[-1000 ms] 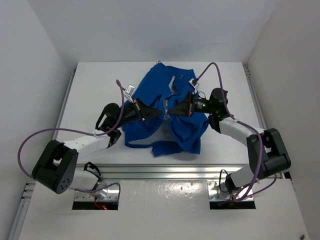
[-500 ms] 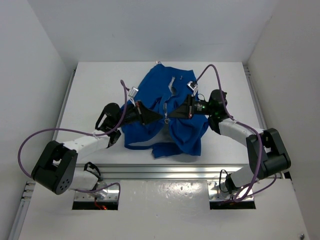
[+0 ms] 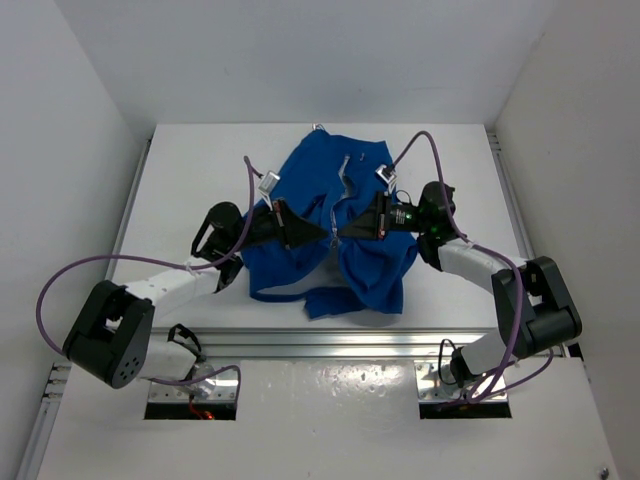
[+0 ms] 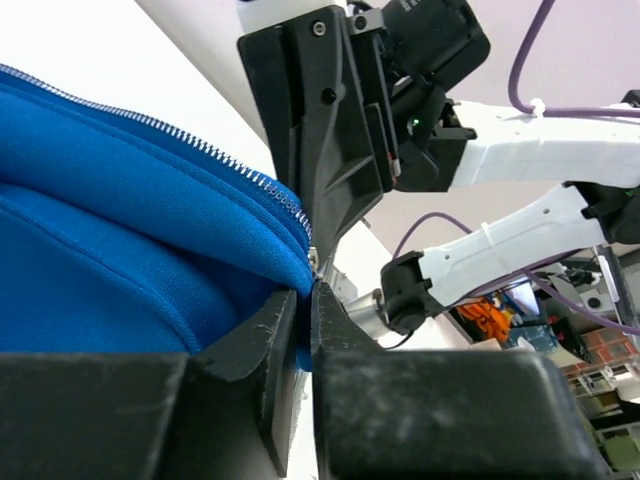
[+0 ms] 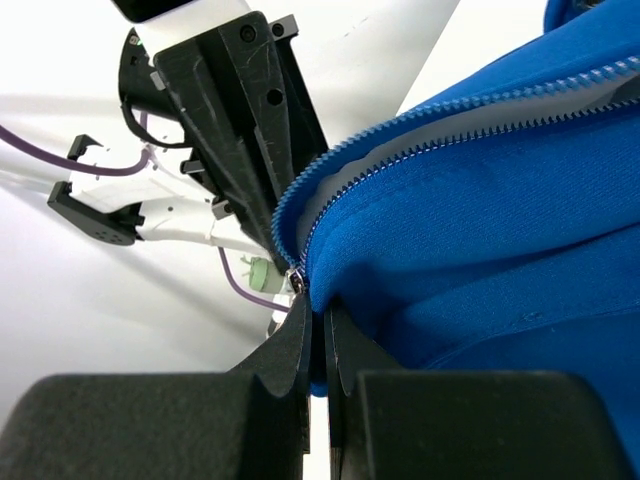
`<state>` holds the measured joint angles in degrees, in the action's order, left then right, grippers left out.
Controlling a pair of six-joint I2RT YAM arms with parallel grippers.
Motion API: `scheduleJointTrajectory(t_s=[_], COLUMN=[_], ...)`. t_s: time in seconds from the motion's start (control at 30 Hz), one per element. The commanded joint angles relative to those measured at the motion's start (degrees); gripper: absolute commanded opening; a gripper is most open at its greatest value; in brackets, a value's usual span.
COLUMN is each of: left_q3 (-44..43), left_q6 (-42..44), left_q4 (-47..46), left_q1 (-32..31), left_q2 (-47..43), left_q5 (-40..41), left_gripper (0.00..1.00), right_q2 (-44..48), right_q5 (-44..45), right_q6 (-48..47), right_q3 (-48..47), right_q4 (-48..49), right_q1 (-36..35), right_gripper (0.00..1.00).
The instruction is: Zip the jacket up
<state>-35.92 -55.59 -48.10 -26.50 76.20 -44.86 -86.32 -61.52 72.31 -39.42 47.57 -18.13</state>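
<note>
- The jacket lies rumpled mid-bench, front up. Its zipper runs from 12 o'clock down toward 6.
- My left hand reaches in from 9 o'clock. Its fingers are slightly apart and opening on the jacket's edge, right at the foot of the teeth.
- My right hand mirrors it from 3 o'clock, pinched tight on the opposite edge.
- The two tips nearly touch. I take that as deliberate: it brings both zipper halves to one spot so the bottom ends can mate.
- In the right wrist view the teeth spread apart above the pinch, so I judge nothing is zipped yet.
- The cloth looks soft, so a loose pinch could let an edge slide out.
</note>
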Motion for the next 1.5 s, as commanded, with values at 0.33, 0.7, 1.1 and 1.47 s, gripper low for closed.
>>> scheduleJointTrajectory(t_s=[0.33, 0.7, 1.1, 1.47], left_q3=[-2.6, -0.9, -0.9, -1.4], left_q6=[-0.7, -6.4, -8.0, -4.6], left_q4=[-0.9, -6.7, -7.5, -3.8], left_q1=[-4.2, -1.7, -0.4, -0.4], left_q2=[0.9, 0.3, 0.3, 0.3], left_q5=[-1.4, -0.2, -0.2, 0.3], left_gripper=[0.29, 0.30, 0.37, 0.08], right_q2=[1.0, 2.0, 2.1, 1.8], right_q5=[2.2, 2.1, 2.1, 2.1], right_q6=[1.3, 1.3, 1.4, 1.8], right_q3=[-1.3, 0.6, 0.7, 0.1], right_q4=[5.1, 5.6, 5.5, 5.7], right_q1=[-1.0, -0.9, -0.9, -0.9], right_gripper=[0.00, 0.00, 0.00, 0.00])
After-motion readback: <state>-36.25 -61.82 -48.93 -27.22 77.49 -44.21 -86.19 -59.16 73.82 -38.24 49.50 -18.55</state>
